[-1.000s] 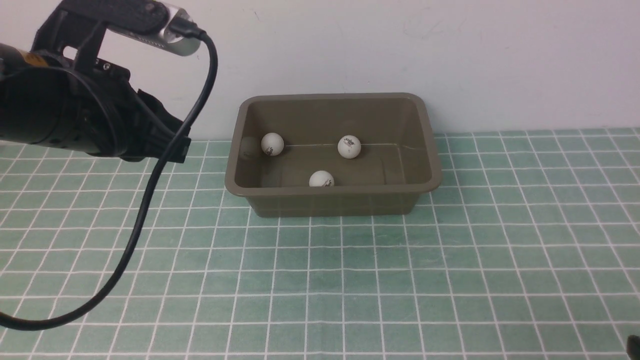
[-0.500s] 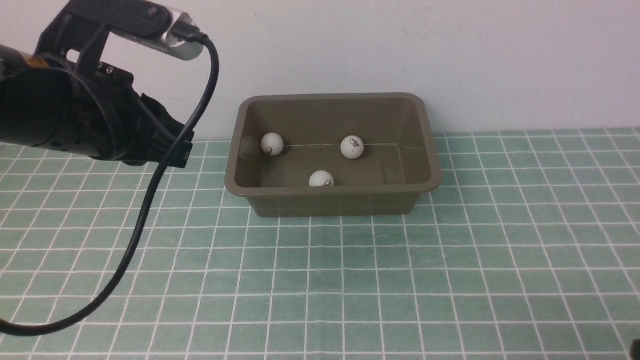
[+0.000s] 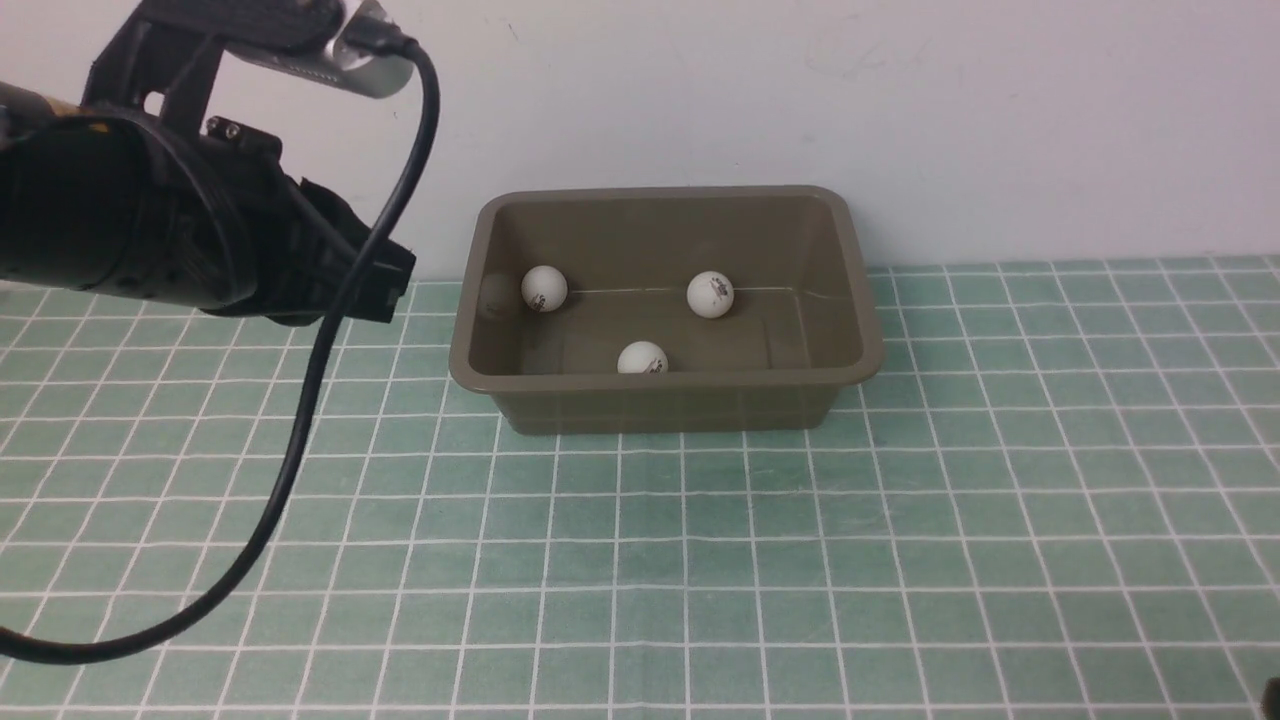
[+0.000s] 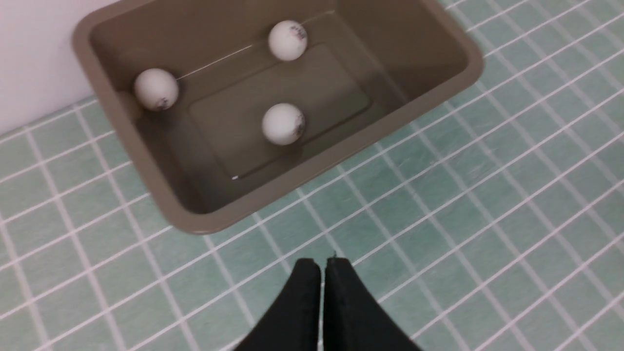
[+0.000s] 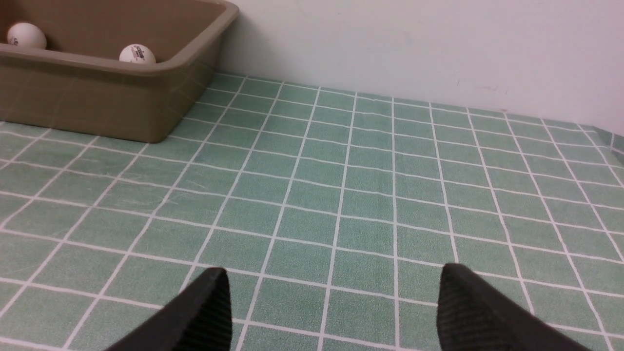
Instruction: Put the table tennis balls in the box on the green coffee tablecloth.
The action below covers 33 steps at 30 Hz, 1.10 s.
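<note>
Three white table tennis balls [image 3: 544, 288] [image 3: 710, 294] [image 3: 642, 358] lie loose inside the olive-brown box [image 3: 665, 405], which stands on the green coffee tablecloth [image 3: 700, 560] against the back wall. The left wrist view looks down on the same balls [image 4: 156, 88] [image 4: 287, 40] [image 4: 282, 123]. My left gripper [image 4: 322, 265] is shut and empty, raised over the cloth to the left of the box [image 4: 204, 225]. My right gripper [image 5: 331, 271] is open with nothing between its fingers, low over the cloth to the right of the box [image 5: 97, 102]. Two balls [image 5: 27, 35] [image 5: 137, 53] show over that rim.
A white wall [image 3: 900, 110] rises right behind the box. My left arm [image 3: 150, 230] fills the upper left of the front view, and its black cable [image 3: 300, 440] hangs in a loop down over the cloth.
My left arm has shifted a little to the right, toward the box. The back right ball has rolled slightly to the right. The other two balls have stayed put.
</note>
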{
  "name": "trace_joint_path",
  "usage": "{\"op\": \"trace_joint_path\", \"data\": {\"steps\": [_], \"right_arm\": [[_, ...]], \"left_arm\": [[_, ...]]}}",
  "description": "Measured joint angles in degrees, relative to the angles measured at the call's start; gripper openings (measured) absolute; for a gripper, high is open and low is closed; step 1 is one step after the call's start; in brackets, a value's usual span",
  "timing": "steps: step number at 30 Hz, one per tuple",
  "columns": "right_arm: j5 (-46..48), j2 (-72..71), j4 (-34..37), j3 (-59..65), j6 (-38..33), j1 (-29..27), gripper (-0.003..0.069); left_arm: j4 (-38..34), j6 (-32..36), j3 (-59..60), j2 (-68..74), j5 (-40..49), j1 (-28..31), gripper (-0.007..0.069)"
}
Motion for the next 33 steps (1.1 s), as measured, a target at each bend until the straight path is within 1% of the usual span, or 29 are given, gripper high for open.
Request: {"op": "trace_joint_path", "data": {"steps": [4, 6, 8, 14, 18, 23, 24, 31, 33], "right_arm": [[0.0, 0.0, 0.0, 0.0, 0.0, 0.0, 0.0514], [0.0, 0.0, 0.0, 0.0, 0.0, 0.0, 0.0514], [0.0, 0.0, 0.0, 0.0, 0.0, 0.0, 0.0514], [0.0, 0.0, 0.0, 0.0, 0.0, 0.0, 0.0514], [0.0, 0.0, 0.0, 0.0, 0.0, 0.0, 0.0514], [-0.04, 0.0, 0.04, 0.0, 0.0, 0.0, 0.0514], [-0.04, 0.0, 0.04, 0.0, 0.0, 0.0, 0.0514], [-0.04, 0.0, 0.04, 0.0, 0.0, 0.0, 0.0514], [-0.04, 0.0, 0.04, 0.0, 0.0, 0.0, 0.0514]], "left_arm": [[-4.43, 0.03, 0.0, 0.0, -0.22, 0.0, -0.0004], [-7.99, 0.16, 0.0, 0.0, -2.13, 0.0, -0.0004], [-8.99, 0.28, 0.0, 0.0, -3.53, 0.0, -0.0004], [-9.3, 0.7, 0.0, 0.0, -5.58, 0.0, -0.0004], [-9.3, 2.33, 0.0, 0.06, -7.79, 0.0, -0.0004], [-9.1, 7.79, 0.39, 1.1, -11.19, 0.22, -0.0004], [-9.04, 7.94, 0.39, 1.1, -11.26, 0.22, -0.0004], [-8.29, 8.54, 3.26, -1.27, -12.42, 3.04, -0.0004], [-7.77, 8.54, 5.12, -5.68, -12.28, 4.13, -0.0004]]}}
